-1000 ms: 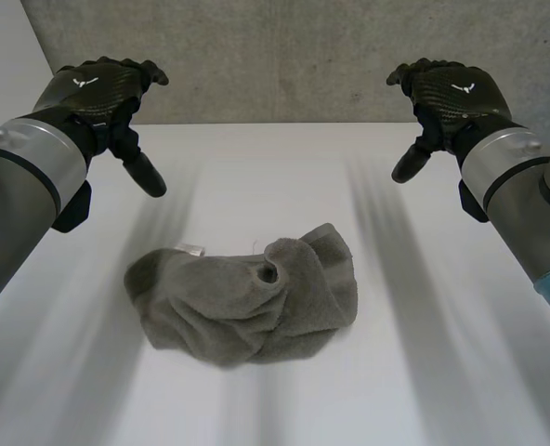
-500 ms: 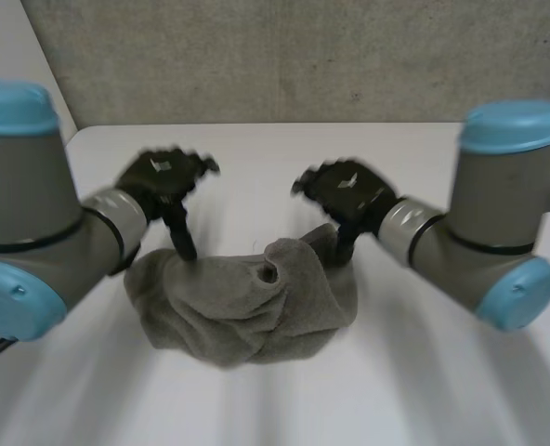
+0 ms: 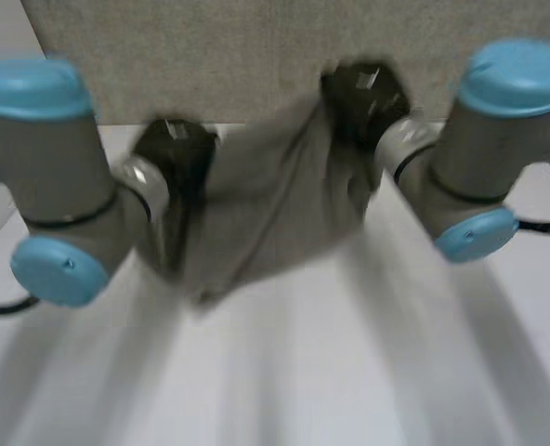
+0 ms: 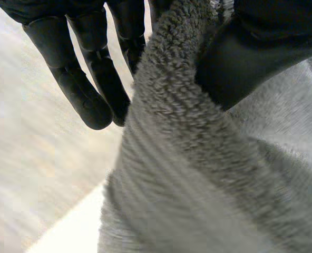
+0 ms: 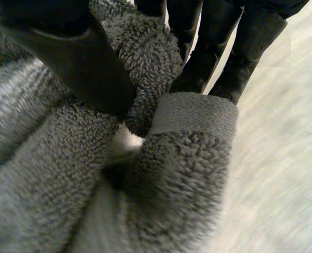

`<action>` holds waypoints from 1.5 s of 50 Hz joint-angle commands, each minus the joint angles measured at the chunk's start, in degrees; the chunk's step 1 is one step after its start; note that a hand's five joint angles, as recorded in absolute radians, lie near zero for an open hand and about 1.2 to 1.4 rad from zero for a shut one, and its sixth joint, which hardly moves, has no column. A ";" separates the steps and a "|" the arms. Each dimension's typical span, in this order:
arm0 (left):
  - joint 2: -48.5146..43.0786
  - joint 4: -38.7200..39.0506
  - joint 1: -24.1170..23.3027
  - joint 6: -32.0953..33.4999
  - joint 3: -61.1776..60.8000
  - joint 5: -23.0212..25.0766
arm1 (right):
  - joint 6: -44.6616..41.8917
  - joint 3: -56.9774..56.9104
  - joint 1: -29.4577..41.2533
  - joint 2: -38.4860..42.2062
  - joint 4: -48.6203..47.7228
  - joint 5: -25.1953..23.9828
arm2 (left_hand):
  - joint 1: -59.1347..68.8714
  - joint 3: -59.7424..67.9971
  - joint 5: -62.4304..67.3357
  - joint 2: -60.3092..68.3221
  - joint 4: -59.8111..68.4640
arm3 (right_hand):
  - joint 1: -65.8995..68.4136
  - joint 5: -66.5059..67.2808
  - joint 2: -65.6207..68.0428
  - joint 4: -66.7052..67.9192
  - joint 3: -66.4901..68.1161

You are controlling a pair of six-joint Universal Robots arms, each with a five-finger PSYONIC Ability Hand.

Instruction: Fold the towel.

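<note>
The grey fluffy towel (image 3: pixel 266 204) hangs above the white table (image 3: pixel 349 372), stretched between both hands. My left hand (image 3: pixel 175 153) grips its left upper edge. In the left wrist view the thumb (image 4: pixel 251 58) pinches the towel (image 4: pixel 198 184) against the fingers (image 4: pixel 87 89). My right hand (image 3: pixel 363 98) holds the right upper end, higher than the left. In the right wrist view its thumb (image 5: pixel 77 63) and fingers (image 5: pixel 219 58) clamp a bunched hem of the towel (image 5: pixel 50 174). The towel's lower edge sags towards the left.
A grey wall (image 3: pixel 210 56) runs along the table's far side. Both arms' elbows, with light-blue caps (image 3: pixel 57 269) (image 3: pixel 475 232), stand to either side of the towel.
Both hands dropped from above the table onto the crumpled towel's far edge, shut on it and lifted it into the air, the right end higher.
</note>
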 commanded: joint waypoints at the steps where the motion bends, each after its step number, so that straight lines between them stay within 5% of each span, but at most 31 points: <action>1: 8.61 16.26 -0.09 -11.75 -3.80 -7.95 | 8.75 12.45 -1.90 -11.72 -14.04 -0.63 | -2.82 -8.36 -14.22 -5.40 -6.32 | 5.01 5.23 6.03 3.56 4.37; 9: 11.35 19.62 -0.44 -15.82 -21.57 -4.26 | 1.80 22.93 -2.16 -12.09 -7.54 -10.31 | -2.82 -8.36 -14.22 -5.40 -6.32 | 5.01 5.23 6.03 3.56 4.37; 18: 11.09 20.15 -0.71 -15.74 -40.12 -0.83 | -20.96 35.23 -4.63 -10.77 6.44 -18.22 | -5.32 -10.86 -16.72 -7.90 -8.82 | 1.87 2.09 2.90 0.42 1.23; 20: 12.05 19.63 -0.71 -15.65 -43.97 -0.31 | -29.19 36.29 -6.28 -10.42 14.04 -17.78 | -12.01 -17.55 -23.41 -14.59 -15.52 | -18.02 -17.79 -16.99 -19.47 -18.66; 21: 12.05 19.62 -0.71 -15.65 -43.99 -0.31 | -29.23 36.29 -6.30 -10.42 14.08 -17.78 | -12.05 -17.59 -23.45 -14.63 -15.55 | -18.15 -17.92 -17.12 -19.60 -18.79; 25: 17.83 17.52 -0.62 -15.39 -47.84 -0.13 | -31.25 36.21 -9.37 -12.25 20.58 -18.22 | -25.12 -30.66 -36.51 -27.69 -28.62 | -60.44 -60.22 -59.41 -61.89 -61.08; 27: 19.85 16.47 -0.62 -14.95 -48.20 -0.13 | -30.46 35.94 -9.72 -13.92 20.85 -18.04 | -31.67 -37.20 -43.06 -34.24 -35.17 | -64.99 -64.77 -63.97 -66.44 -65.63; 36: 28.57 14.26 -1.06 -10.65 -45.31 -0.04 | -21.15 32.69 -9.64 -19.03 18.92 -19.18 | -55.42 -60.96 -66.82 -58.00 -58.92 | -64.99 -64.77 -63.97 -66.44 -65.63; 41: 27.96 14.44 -1.15 -8.35 -43.64 0.05 | -20.70 29.70 -9.37 -18.24 18.74 -19.18 | -57.64 -63.17 -69.03 -60.21 -61.14 | -64.99 -64.77 -63.97 -66.44 -65.63; 46: 24.44 14.26 -1.06 -4.66 -43.28 1.54 | -21.32 25.74 -5.15 -13.49 18.48 -19.27 | -58.81 -64.35 -70.21 -61.39 -62.32 | -64.99 -64.77 -63.97 -66.44 -65.63; 55: 19.36 13.56 -0.27 9.29 -44.95 11.90 | -26.50 13.26 1.35 -1.63 19.88 -19.45 | -59.49 -65.03 -70.88 -62.06 -62.99 | -64.99 -64.77 -63.97 -66.44 -65.63; 62: 18.29 13.12 2.10 18.44 -47.23 12.70 | -33.87 5.98 5.74 6.62 21.99 -19.19 | -60.66 -66.20 -72.06 -63.24 -64.16 | -64.99 -64.77 -63.97 -66.44 -65.63; 71: 14.42 12.77 3.42 22.14 -46.54 12.88 | -36.70 -2.91 7.15 15.60 27.00 -17.87 | -59.99 -65.53 -71.39 -62.57 -63.49 | -64.40 -64.18 -63.38 -65.86 -65.05; 75: 11.27 11.98 4.13 23.89 -46.01 12.97 | -36.70 -7.29 7.33 18.49 29.90 -17.25 | -59.49 -65.03 -70.88 -62.07 -62.99 | -44.82 -44.60 -43.79 -46.27 -45.46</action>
